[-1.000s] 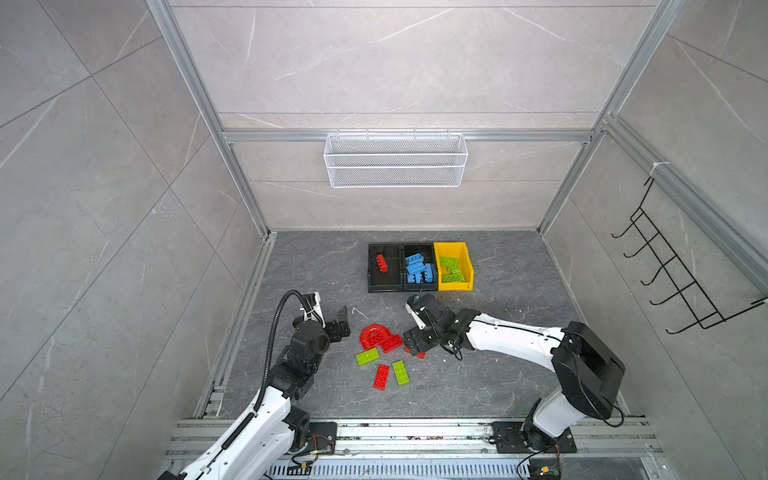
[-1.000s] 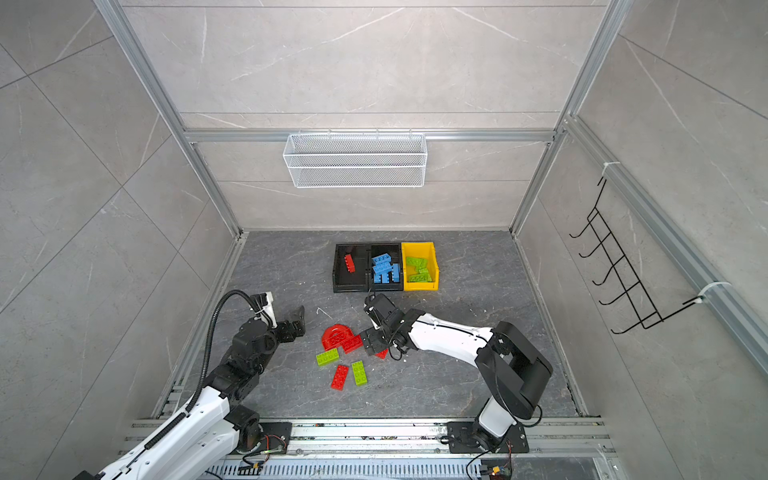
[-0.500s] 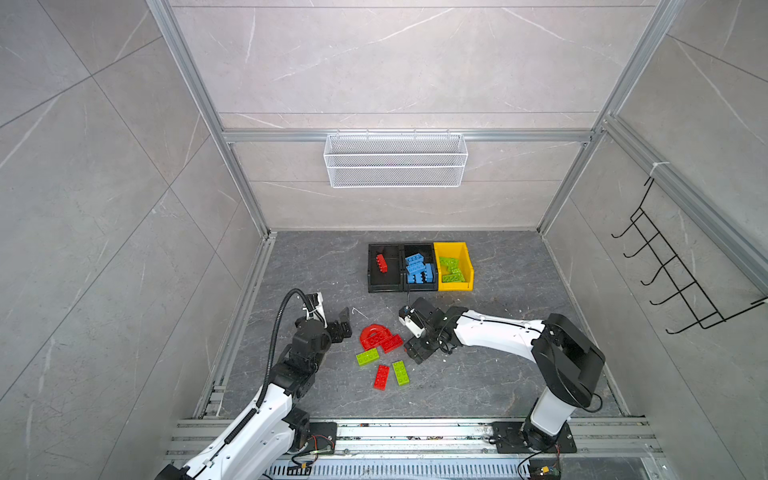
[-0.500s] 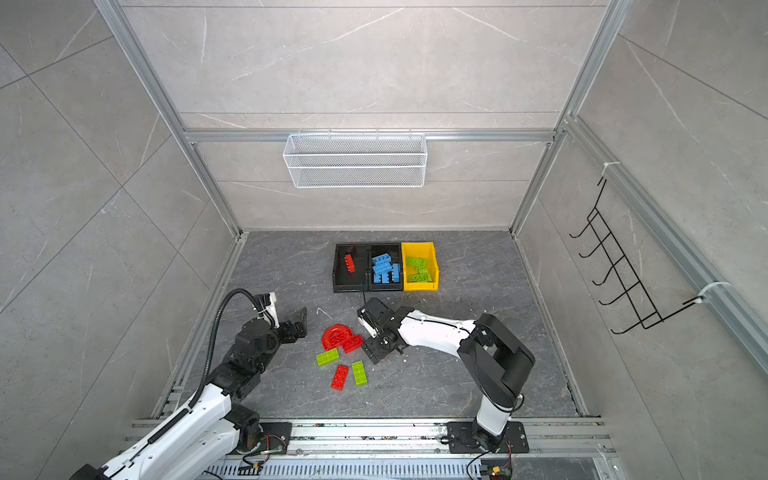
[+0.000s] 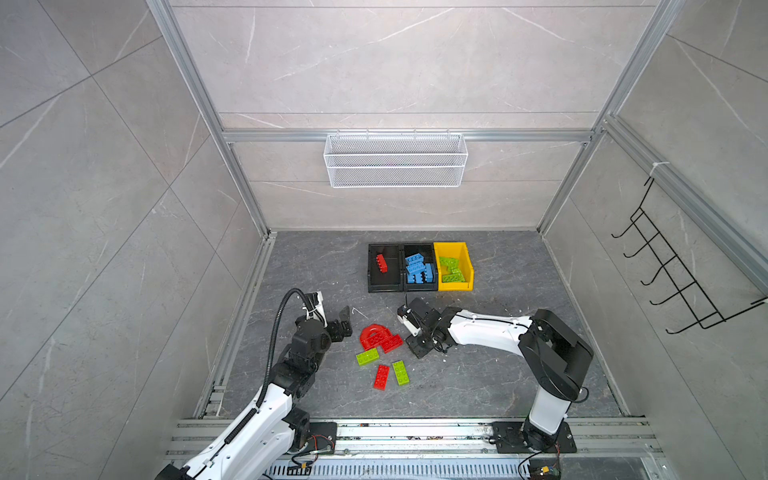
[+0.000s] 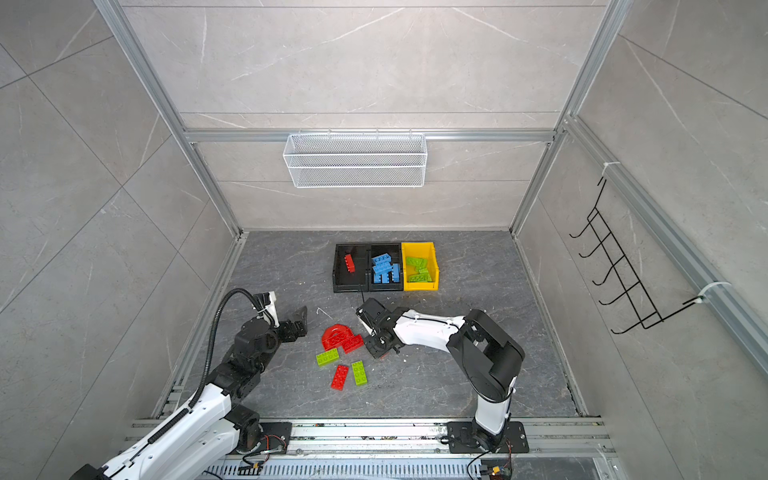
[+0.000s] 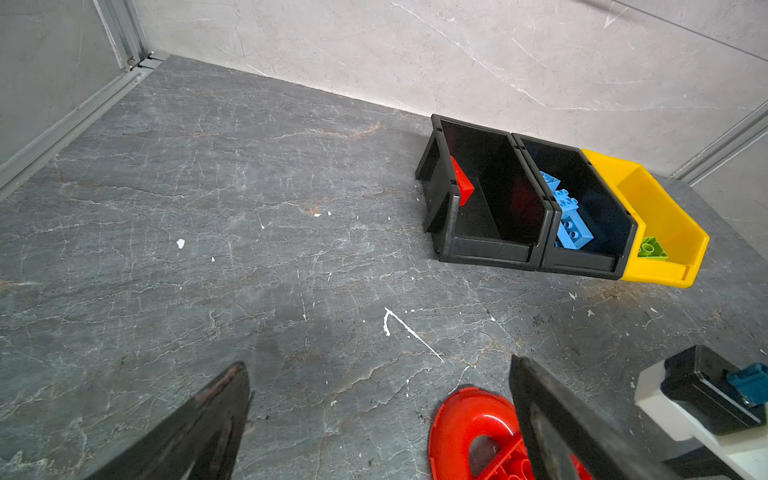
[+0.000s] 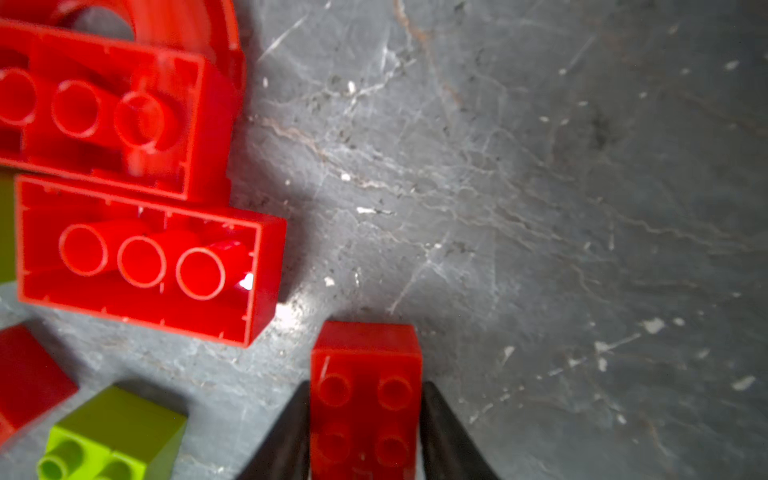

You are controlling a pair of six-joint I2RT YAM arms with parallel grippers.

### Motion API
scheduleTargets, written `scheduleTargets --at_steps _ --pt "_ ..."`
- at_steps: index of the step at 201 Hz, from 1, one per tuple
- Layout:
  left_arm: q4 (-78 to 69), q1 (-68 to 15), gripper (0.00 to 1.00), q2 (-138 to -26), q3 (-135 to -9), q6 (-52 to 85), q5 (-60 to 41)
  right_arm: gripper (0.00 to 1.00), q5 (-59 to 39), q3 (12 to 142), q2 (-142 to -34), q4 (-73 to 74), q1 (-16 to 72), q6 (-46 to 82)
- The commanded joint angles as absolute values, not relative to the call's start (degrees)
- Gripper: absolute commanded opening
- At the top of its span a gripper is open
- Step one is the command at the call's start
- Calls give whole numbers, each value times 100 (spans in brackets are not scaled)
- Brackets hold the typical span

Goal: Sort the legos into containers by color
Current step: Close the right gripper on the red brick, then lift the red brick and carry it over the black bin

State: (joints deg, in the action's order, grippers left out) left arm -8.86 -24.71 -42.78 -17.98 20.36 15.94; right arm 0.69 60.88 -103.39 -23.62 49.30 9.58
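1. The red brick [image 8: 365,353] I want lies studs up near the middle of the table [image 5: 478,374], a little toward its front edge. It sits just clear of an upturned red brick [image 8: 145,257] and the red arch [image 5: 374,332].
2. Its long axis runs in line with the right gripper [image 8: 365,384], so the fingers flank its two long sides.
3. Both fingers touch those sides, so I read the gripper as clenched on the brick. I cannot tell whether the brick has left the table.
4. The left black bin [image 5: 384,286], with one red brick inside, stands toward the back edge, slightly left of the gripper. I judge the coming move to be a lift and carry that way.
5. The left gripper [image 7: 378,365] is spread wide and empty over bare table beside the arch, so this carry belongs to the right arm.
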Motion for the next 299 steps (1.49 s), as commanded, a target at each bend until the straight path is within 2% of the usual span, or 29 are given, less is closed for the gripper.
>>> scheduleTargets --at_steps 1,63,104,164,213,299 --pt "-1150 -2435 99 -4303 -1850 2020 1564 37 -118 5810 -10212 -2241 4897 1177" --pt "-1113 -2435 99 -4306 -1874 1991 1565 24 -806 5697 -9679 -1591 4671 1407" --pt "-1138 -2435 99 -4195 -1805 1977 1668 21 -1372 6200 -9628 -1374 4354 1336" --pt "-1020 -2435 99 -4008 -1812 1922 1670 21 -1504 7987 -10698 -1465 4029 1158" --pt "-1162 -2434 99 -4170 -1800 1793 1646 22 -1521 8962 -11496 -1237 3653 1369" --pt "-1168 -2435 99 -4658 -1960 1731 1525 28 -1378 11501 -13143 -2327 3512 1536"
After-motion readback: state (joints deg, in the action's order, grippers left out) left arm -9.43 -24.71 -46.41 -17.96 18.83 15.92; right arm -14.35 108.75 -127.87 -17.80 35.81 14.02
